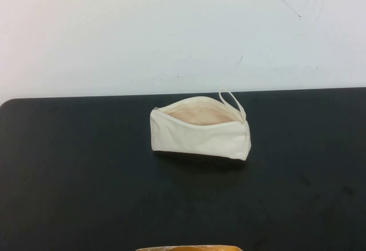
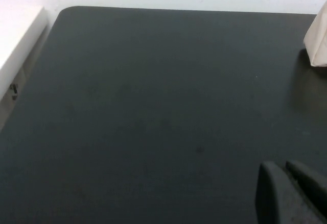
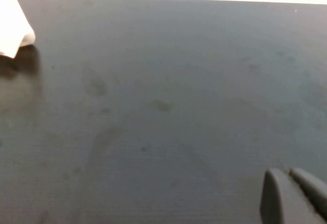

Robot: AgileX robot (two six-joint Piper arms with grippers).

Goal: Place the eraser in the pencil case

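The cream-white pencil case (image 1: 200,134) lies at the middle of the black table, its zip open and its peach lining showing, with the loop strap (image 1: 233,102) at its right end. An edge of it shows in the left wrist view (image 2: 318,40) and in the right wrist view (image 3: 13,27). The eraser is not in view. My left gripper (image 2: 280,167) is shut and empty, low over bare table left of the case. My right gripper (image 3: 283,173) is shut and empty, low over bare table right of the case. Neither gripper shows in the high view.
The black table (image 1: 68,176) ends at a white wall behind. A yellow-orange strip (image 1: 189,248) shows at the near edge of the high view; I cannot tell what it is. A white ledge (image 2: 18,35) runs along the table's left side.
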